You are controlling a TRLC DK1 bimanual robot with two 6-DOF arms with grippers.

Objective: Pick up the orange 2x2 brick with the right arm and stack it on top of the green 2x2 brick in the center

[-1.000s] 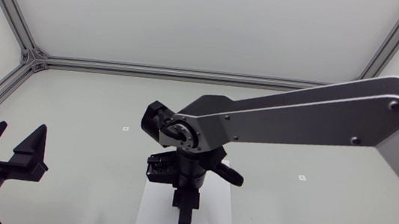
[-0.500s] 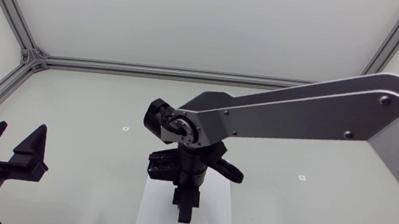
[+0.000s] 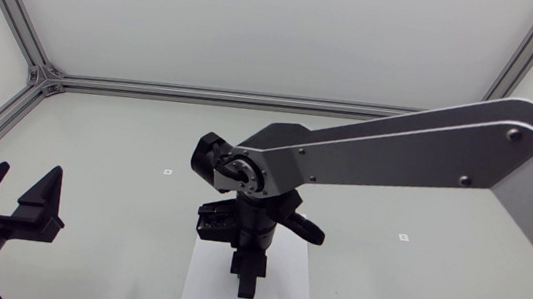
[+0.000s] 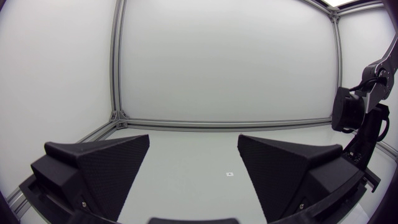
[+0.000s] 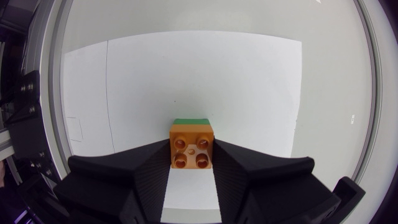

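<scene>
The orange 2x2 brick [image 5: 192,145] sits studs up between the fingers of my right gripper [image 5: 191,154], which is shut on it from both sides. Just past its far edge, lower down, a strip of the green 2x2 brick [image 5: 191,122] shows; whether the two touch I cannot tell. In the head view my right arm reaches over the middle with its gripper [image 3: 246,282] pointing down over a white sheet [image 3: 200,288], and it hides both bricks. My left gripper [image 3: 25,194] stands open at the near left corner, holding nothing.
The white sheet [image 5: 186,74] lies flat under the bricks on the pale table. Aluminium frame rails [image 3: 222,95] run along the table's far and left edges. In the left wrist view my right arm [image 4: 360,118] stands off to the side beyond the open fingers.
My right gripper has stayed in place. The left arm has not moved.
</scene>
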